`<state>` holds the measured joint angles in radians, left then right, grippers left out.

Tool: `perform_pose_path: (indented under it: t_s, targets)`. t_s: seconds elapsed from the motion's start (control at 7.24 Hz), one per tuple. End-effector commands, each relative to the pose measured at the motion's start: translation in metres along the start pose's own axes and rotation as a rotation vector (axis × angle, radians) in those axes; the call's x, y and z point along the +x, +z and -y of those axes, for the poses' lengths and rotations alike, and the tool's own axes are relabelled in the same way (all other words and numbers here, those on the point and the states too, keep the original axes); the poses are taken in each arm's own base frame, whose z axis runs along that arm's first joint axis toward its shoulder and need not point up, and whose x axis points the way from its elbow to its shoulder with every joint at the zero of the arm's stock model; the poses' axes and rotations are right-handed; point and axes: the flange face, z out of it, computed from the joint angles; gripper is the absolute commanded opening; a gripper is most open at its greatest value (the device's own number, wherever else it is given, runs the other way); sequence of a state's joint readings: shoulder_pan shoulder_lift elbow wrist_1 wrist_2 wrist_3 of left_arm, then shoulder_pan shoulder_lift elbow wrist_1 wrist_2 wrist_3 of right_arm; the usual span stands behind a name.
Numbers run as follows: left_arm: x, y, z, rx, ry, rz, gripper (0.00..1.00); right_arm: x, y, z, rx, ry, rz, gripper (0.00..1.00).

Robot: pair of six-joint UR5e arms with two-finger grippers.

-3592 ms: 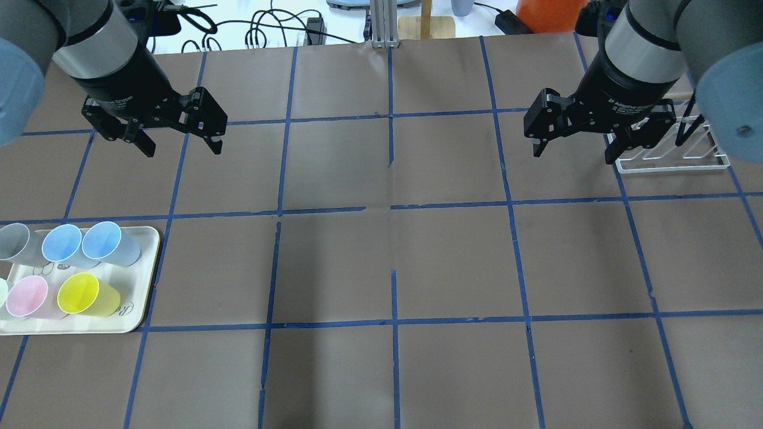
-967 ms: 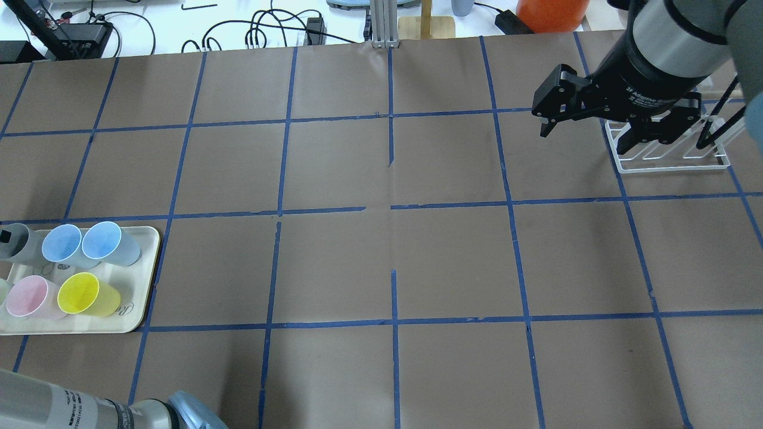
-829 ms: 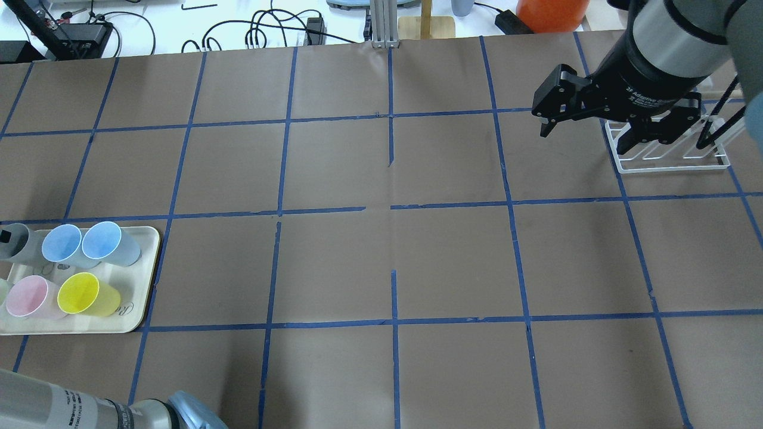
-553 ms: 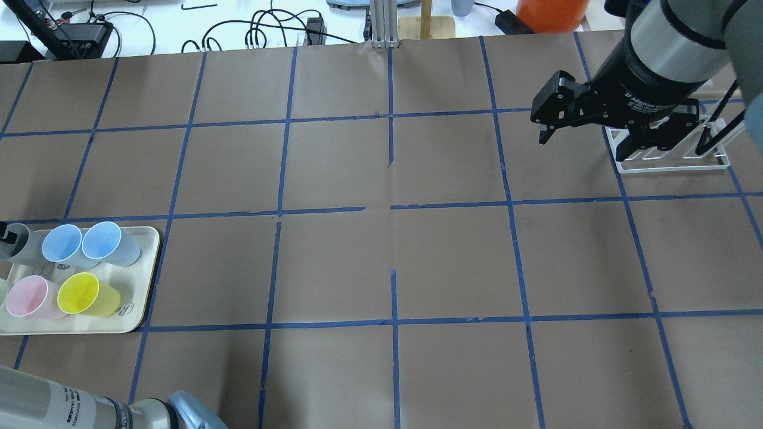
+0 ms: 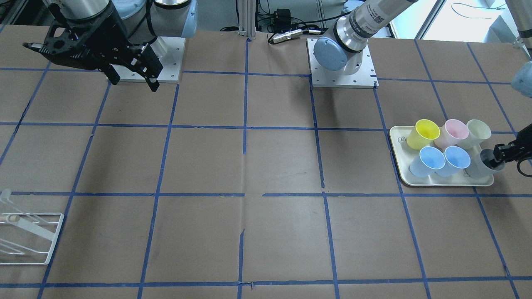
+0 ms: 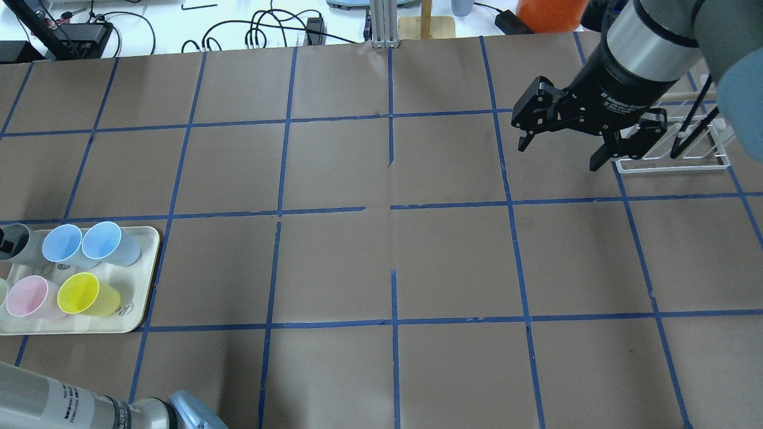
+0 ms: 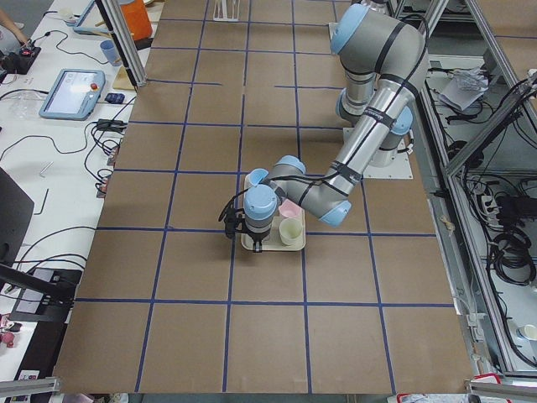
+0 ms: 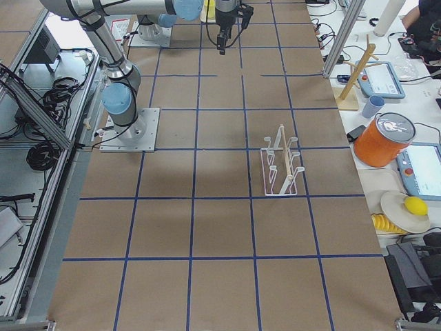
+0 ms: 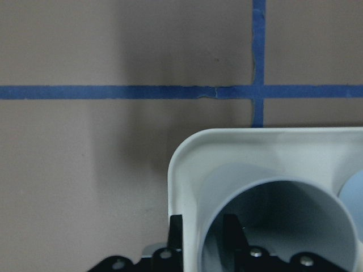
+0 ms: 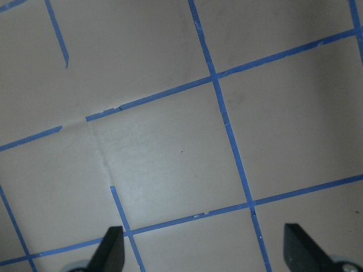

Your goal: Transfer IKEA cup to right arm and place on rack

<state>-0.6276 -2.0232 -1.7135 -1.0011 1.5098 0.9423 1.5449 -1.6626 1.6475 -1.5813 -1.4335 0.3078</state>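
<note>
Saw small grey tapered plastic tumbler point(image 6: 27, 249) upright at 10 o'clock corner of cream tray point(image 6: 140, 268), overhead view; pale-blue cup point(image 6: 61, 243) just beside at 3 o'clock. Found left black two-finger gripper point(image 9: 203, 221) astride tumbler wall, one finger inside, one outside, not clamped. Noted right black two-finger gripper point(image 6: 558, 156) spread wide, empty, over brown table point(image 6: 334, 268); white wire rack point(image 6: 673, 167) at its 3 o'clock.

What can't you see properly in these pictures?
- Left end effector: the overhead view's left edge cuts most of it off.
- Small grey plastic cup: in the exterior left view, hidden behind that end effector.
- White wire rack: cut by the front-facing view's left edge; overhead, partly covered by the right end effector.
- Pale cream plastic cup: overhead, nearly all beyond the left edge.
</note>
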Motion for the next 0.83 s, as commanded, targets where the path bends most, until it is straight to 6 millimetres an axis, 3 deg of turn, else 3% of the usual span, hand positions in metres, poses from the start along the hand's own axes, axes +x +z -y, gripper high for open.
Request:
perform_pose_path:
  t_s: [0.0, 0.28, 0.41, 0.55, 0.69]
  targets:
    - [0.001, -0.012, 0.002, 0.014, -0.001, 0.015, 0.0, -0.012, 0.022, 0.042, -0.02, 0.298, 0.022, 1.0]
    - [0.001, -0.038, 0.009, 0.038, 0.003, 0.046, 0.0, -0.051, 0.011, 0.098, -0.102, 0.457, 0.193, 1.0]
    - [0.001, -0.067, 0.013, 0.058, 0.008, 0.07, 0.0, -0.067, 0.011, 0.119, -0.162, 0.58, 0.26, 1.0]
    - [0.006, -0.094, 0.014, 0.052, 0.004, 0.057, 0.0, -0.078, 0.017, 0.127, -0.238, 0.633, 0.332, 1.0]
    - [0.017, -0.119, 0.017, 0.05, 0.007, 0.051, 0.0, -0.085, 0.022, 0.121, -0.279, 0.691, 0.335, 1.0]
